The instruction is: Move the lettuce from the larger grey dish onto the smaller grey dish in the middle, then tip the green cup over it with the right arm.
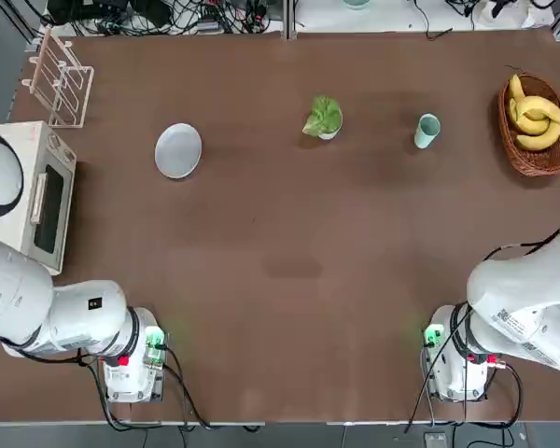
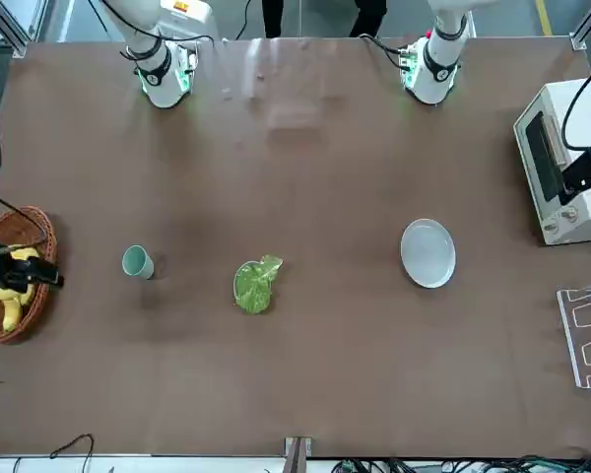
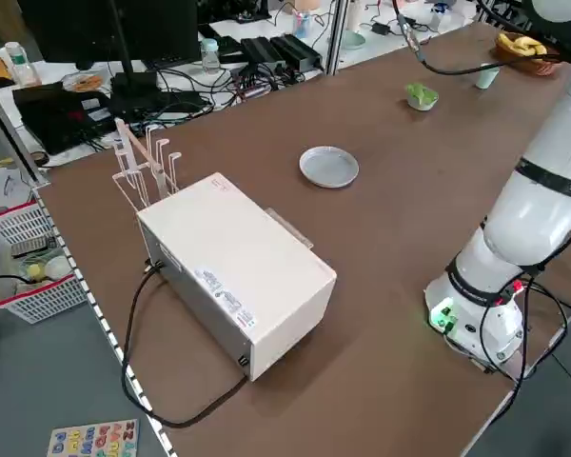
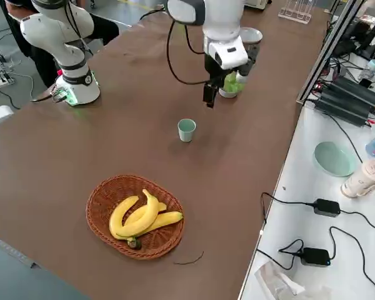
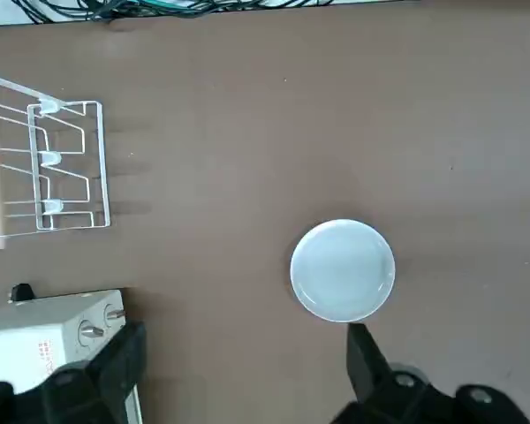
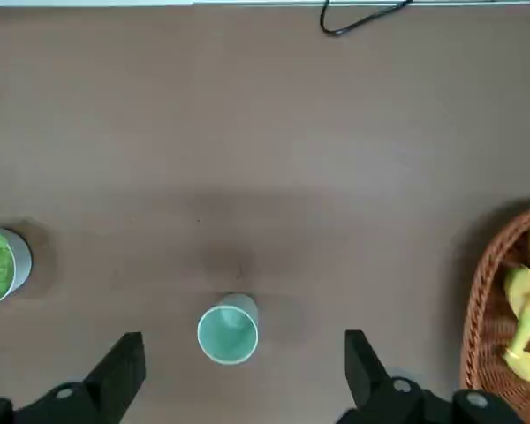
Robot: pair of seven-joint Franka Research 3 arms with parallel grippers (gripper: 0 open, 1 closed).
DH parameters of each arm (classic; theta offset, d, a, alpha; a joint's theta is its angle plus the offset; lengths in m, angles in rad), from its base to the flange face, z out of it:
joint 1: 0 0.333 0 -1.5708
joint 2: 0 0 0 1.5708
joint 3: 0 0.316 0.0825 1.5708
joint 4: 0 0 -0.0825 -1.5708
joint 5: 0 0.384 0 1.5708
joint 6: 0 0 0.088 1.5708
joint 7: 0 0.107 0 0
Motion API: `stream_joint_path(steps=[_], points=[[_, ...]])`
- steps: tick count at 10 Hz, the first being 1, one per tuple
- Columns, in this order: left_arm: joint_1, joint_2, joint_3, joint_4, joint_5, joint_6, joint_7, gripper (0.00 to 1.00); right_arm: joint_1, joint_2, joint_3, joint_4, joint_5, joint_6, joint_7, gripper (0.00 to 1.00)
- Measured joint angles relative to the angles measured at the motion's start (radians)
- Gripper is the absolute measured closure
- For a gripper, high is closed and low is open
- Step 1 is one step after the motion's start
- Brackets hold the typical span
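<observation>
Both arm bases sat at the table's near edge. We noted the lettuce [image 1: 323,116] in the bowl [image 1: 329,132] mid-table toward the far edge, plate [image 1: 178,150] bare, upright cup [image 1: 427,131] beside the banana basket [image 1: 536,126]. Left gripper [image 5: 243,362] and right gripper [image 6: 243,362] hung released above.

In the top view, the lettuce [image 1: 323,116] sits in the smaller grey dish [image 1: 329,132] at mid-table, toward twelve o'clock. The larger grey dish [image 1: 178,150] lies well apart at its nine o'clock, the green cup [image 1: 427,131] upright at its three. The banana basket [image 1: 536,124] is farther toward three; the toaster oven [image 1: 33,193] and wire rack [image 1: 60,79] are beyond the larger dish, toward nine.
</observation>
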State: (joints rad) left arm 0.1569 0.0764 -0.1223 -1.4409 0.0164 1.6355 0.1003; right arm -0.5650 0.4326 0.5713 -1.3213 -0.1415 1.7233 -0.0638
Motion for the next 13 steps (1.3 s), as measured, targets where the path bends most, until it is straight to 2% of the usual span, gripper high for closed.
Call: stream_joint_path(steps=[3,7,8,10,11,12,13], points=[[-0.003,0.004,-0.002,0.000,0.000,-0.005,0.000,0.00,-0.013,-0.088,0.002,0.027,0.000,-0.104,0.006,0.00],[-0.009,0.004,-0.044,0.000,0.000,-0.047,-0.003,0.00,-0.005,-0.166,-0.004,0.029,0.000,-0.154,0.017,0.00],[-0.009,0.004,-0.046,0.000,0.000,-0.054,-0.003,0.00,0.050,-0.176,-0.063,0.030,0.000,-0.157,0.019,0.00],[-0.009,0.004,-0.046,0.000,0.000,-0.074,-0.003,0.00,0.299,-0.199,-0.338,0.050,0.019,-0.178,0.031,0.00],[-0.008,0.004,-0.046,0.000,0.000,-0.078,-0.003,0.00,0.378,-0.218,-0.420,0.055,0.029,-0.202,0.052,0.00],[-0.007,0.004,-0.045,0.000,0.000,-0.080,-0.003,0.00,0.418,-0.236,-0.461,0.055,0.035,-0.222,0.066,0.00],[-0.007,0.004,-0.045,0.000,0.000,-0.082,-0.002,0.00,0.429,-0.252,-0.477,0.046,0.038,-0.222,0.069,0.00]])
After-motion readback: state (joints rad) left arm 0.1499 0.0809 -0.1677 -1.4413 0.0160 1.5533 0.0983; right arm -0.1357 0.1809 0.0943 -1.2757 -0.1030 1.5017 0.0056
